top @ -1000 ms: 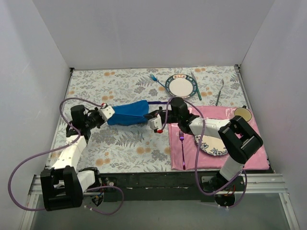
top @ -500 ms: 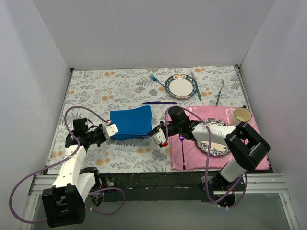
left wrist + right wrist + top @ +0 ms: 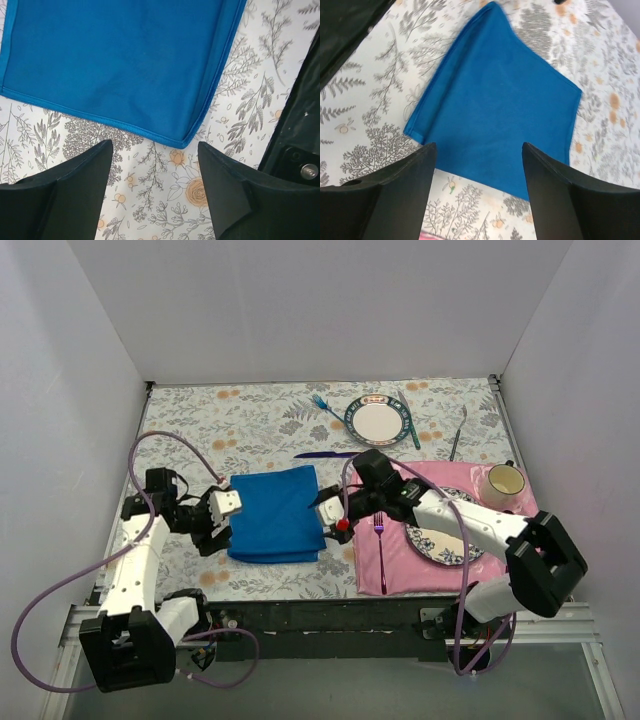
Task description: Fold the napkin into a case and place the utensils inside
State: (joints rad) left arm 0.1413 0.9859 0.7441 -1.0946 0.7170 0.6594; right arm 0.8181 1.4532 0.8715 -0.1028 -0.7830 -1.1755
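At the near edge of the table (image 3: pixel 260 575), the pink placemat (image 3: pixel 400 565) carries a magenta fork (image 3: pixel 379 550) and a patterned plate (image 3: pixel 440 548), bare wherever the right arm does not hide it. Left of the placemat, the napkin (image 3: pixel 272 515) lies flat as a doubled, roughly square fold, not yet a narrow case. The left gripper (image 3: pixel 155 150) sits at its left corner and the right gripper (image 3: pixel 479 150) at its right edge, each with fingers spread wide and nothing between them. The cloth looks light, limp and layered, so it will likely sag and slide on the floral surface. A pinch on a hemmed corner, catching both layers, seems the safest hold. Past the napkin's far edge lies the purple knife (image 3: pixel 330 454), close by but apart. A cup (image 3: pixel 497 485) stands on the placemat's far right corner; its contents cannot be made out. Farthest off, a rimmed plate (image 3: pixel 378 423) holds no food, with the light-blue fork (image 3: pixel 322 403) just left of it and a teal knife (image 3: pixel 408 420) at its right rim. Both utensils look slim and flat — awkward to pinch.
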